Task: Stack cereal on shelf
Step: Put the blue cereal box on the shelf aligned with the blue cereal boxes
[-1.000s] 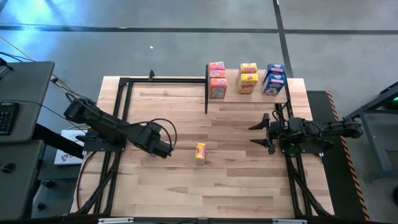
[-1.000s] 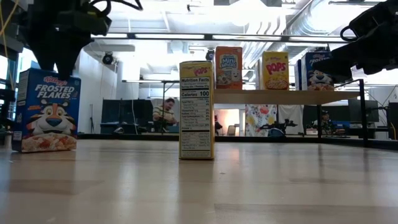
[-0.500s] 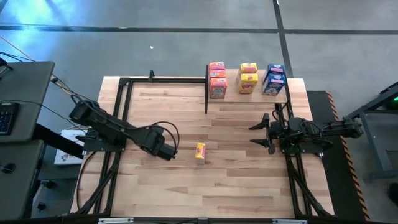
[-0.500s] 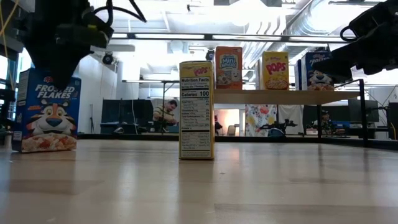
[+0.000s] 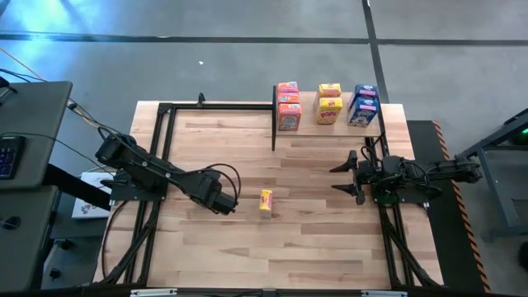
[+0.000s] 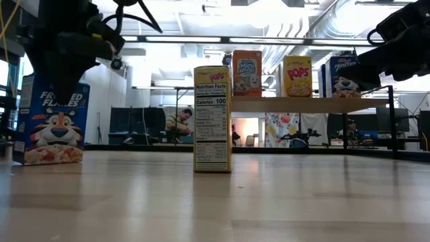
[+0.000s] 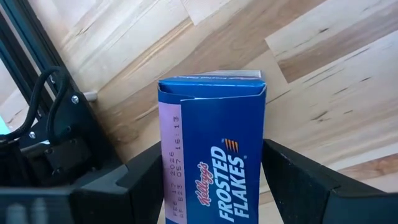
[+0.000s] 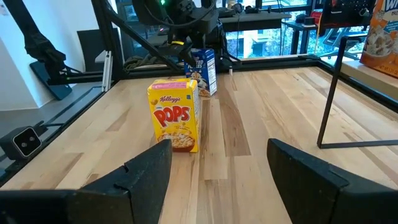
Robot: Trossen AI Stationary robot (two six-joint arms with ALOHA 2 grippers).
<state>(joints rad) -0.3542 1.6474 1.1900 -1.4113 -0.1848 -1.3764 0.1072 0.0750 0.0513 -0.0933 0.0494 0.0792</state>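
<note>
A blue Frosted Flakes cereal box (image 7: pixel 211 143) stands upright on its base on the tabletop. My left gripper (image 7: pixel 211 165) is open and points steeply down over it, one finger close beside each narrow side; in the high view the gripper (image 5: pixel 223 200) hides the box. A yellow Pops box (image 5: pixel 265 201) stands upright at mid-table. The shelf (image 5: pixel 338 124) at the far right carries orange-pink (image 5: pixel 288 106), yellow (image 5: pixel 329 104) and blue (image 5: pixel 363 105) boxes. My right gripper (image 5: pixel 340 177) waits open at the right, held level.
Black frame rails (image 5: pixel 165 148) run along the table's left, far and right sides. The shelf's black post (image 8: pixel 329 93) stands at the shelf's left end. Bare wood (image 5: pixel 313 231) lies near the front.
My left gripper has come down over the top of the blue box and gone slightly toward the table's right, staying open. The blue box and the yellow box have not moved.
</note>
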